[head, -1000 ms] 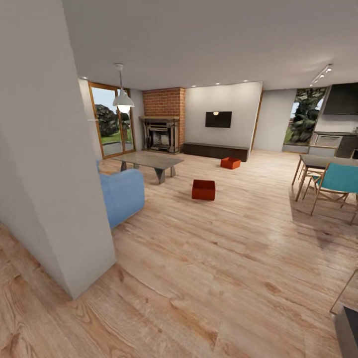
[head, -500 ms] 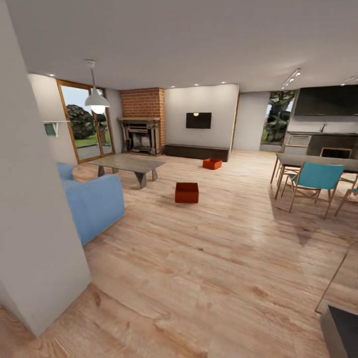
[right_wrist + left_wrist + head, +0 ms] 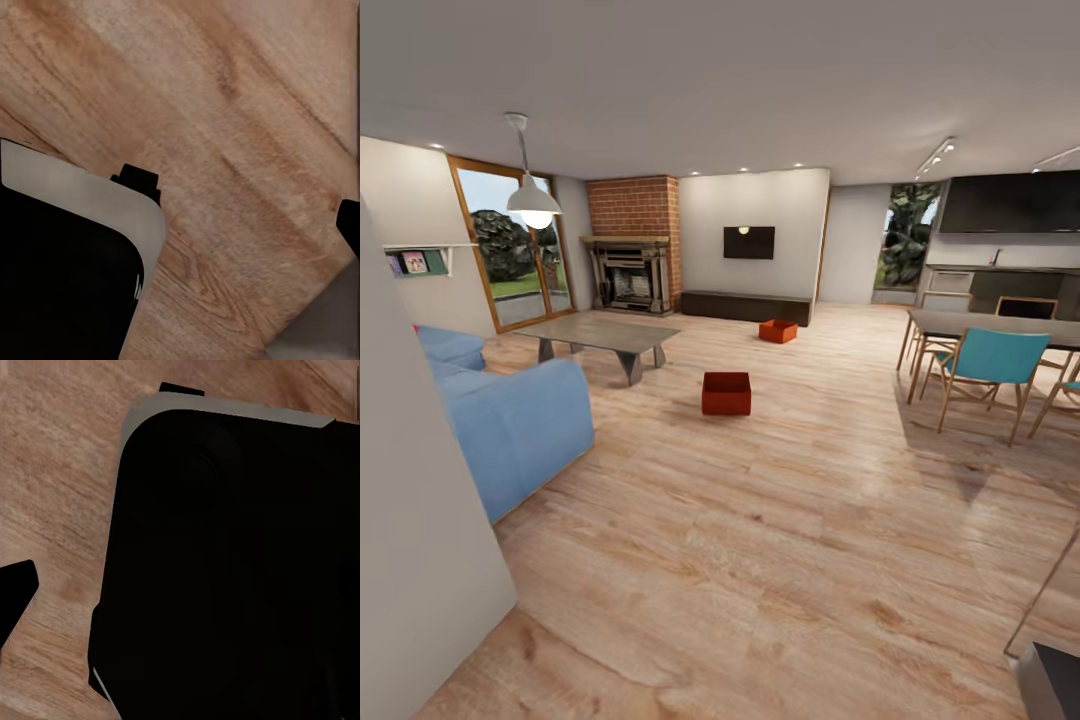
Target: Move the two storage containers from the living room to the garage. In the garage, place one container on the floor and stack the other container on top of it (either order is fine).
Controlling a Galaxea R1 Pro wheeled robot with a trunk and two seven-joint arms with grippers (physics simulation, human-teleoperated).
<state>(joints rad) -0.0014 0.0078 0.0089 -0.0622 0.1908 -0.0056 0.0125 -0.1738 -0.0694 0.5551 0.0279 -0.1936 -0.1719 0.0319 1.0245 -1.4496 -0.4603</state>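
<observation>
Two orange-red bins stand on the light wood-plank floor (image 3: 780,560) of the living room, seen from the head camera. The near bin (image 3: 726,393) is a shallow rectangular box with an open top, its inside a darker red than its front wall; it sits in open floor just beyond the corner of the low grey coffee table (image 3: 600,335). The far bin (image 3: 778,331) looks the same in colour and shape, turned at a slight angle, and rests close in front of the long dark cabinet (image 3: 745,306) under the wall TV (image 3: 748,242). The two bins are well apart from each other. The ribbing of their walls is too small to make out.

A blue sofa (image 3: 500,420) stands beside the coffee table, and a brick fireplace (image 3: 630,250) is next to the cabinet. A dining table with teal chairs (image 3: 985,365) stands across the room from the sofa.

Both wrist views look down on wood planks past a dark, grey-edged body of the robot. A dark tip at the picture's edge in each may belong to a claw, but whether either claw is open or closed cannot be told, nor how the bins lie relative to them.
</observation>
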